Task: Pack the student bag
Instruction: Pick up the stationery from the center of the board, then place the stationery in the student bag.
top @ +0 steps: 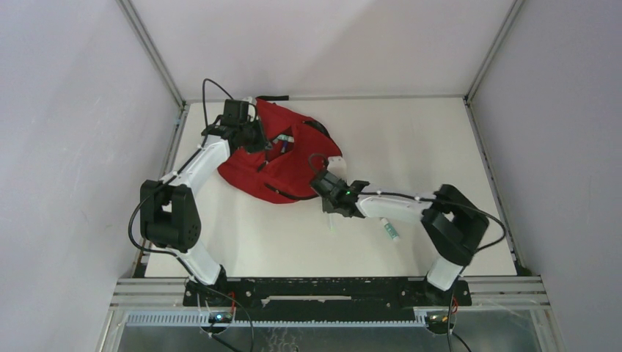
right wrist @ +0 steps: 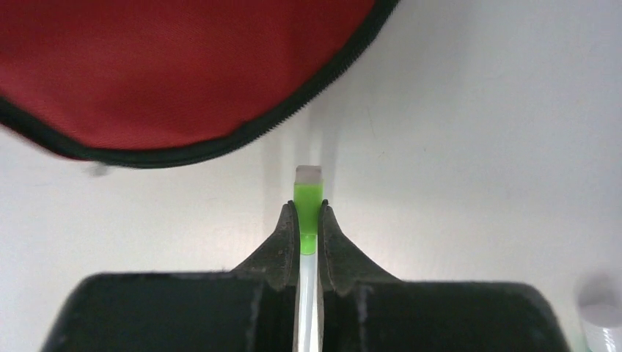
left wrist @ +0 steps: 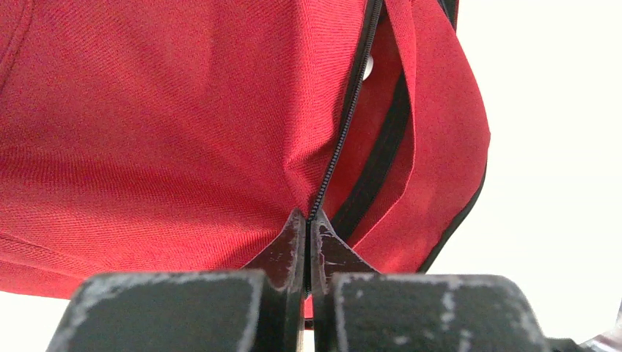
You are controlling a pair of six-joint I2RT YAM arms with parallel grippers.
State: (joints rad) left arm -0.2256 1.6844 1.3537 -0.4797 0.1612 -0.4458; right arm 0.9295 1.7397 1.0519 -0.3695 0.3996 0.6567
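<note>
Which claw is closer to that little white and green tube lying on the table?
The right. The right gripper is close by the tube, gripping a green stick; the left gripper is far off, pinching the student bag.

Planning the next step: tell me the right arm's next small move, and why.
Probably lift straight up: the right gripper is shut on the green stick low over the table, just beside the bag, whose zip edge the left gripper pinches. Rising first should clear the bag's rim.
</note>
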